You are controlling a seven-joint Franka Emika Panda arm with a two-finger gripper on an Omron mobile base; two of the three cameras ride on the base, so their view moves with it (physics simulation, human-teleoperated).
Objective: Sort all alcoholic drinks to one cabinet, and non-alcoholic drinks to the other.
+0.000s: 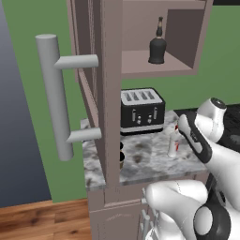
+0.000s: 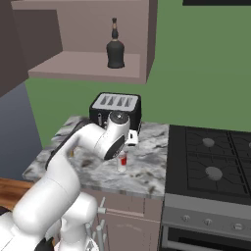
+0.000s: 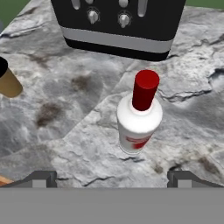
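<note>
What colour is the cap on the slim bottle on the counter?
Red; the cap of the slim bottle shows best in the hand view.

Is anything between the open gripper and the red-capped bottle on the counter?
Nothing visible. In the hand view the gripper looks down at a slant on the red-capped bottle, jaws wide, bare marble counter between. The toaster stands behind it, the tan cup well aside.

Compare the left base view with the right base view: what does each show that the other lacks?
Left base view alone: the open cabinet door with its grey bar handle, and the tan cup half hidden behind the door's edge.
Right base view alone: a clear view of the stove with its burners beside the counter.
Both: the black bottle on the cabinet shelf, the toaster, the red-capped white bottle standing on the marble counter, and the arm above it.
</note>
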